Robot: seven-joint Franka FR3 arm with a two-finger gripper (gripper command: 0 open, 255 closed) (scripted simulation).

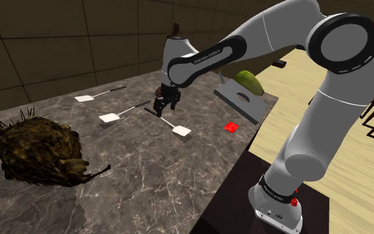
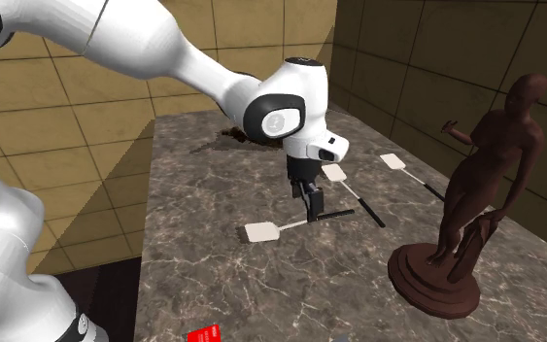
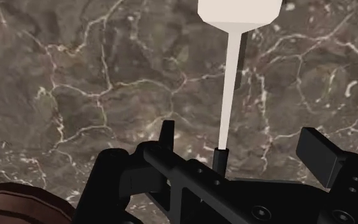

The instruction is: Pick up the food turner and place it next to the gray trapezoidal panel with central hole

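Observation:
Three white-headed food turners with black handles lie on the marble counter (image 1: 132, 166). The nearest turner (image 1: 182, 131) (image 2: 261, 232) (image 3: 232, 83) points its handle up toward my gripper (image 1: 162, 106) (image 2: 312, 200) (image 3: 241, 143). The gripper is low over the counter and open, its fingers (image 3: 317, 149) standing apart on either side of the start of the black handle without touching it. The gray trapezoidal panel with a central hole (image 1: 240, 100) lies to the shoulder view's right of the gripper, near the counter's corner.
The two other turners (image 1: 109, 118) (image 1: 84, 98) lie further to the shoulder view's left. A brown spiky nest-like mass (image 1: 36, 149) sits at the counter's left end. A green lump (image 1: 250, 81) lies behind the panel, a small red item (image 1: 230, 126) in front of it. A dark statue (image 2: 475, 194) stands close by.

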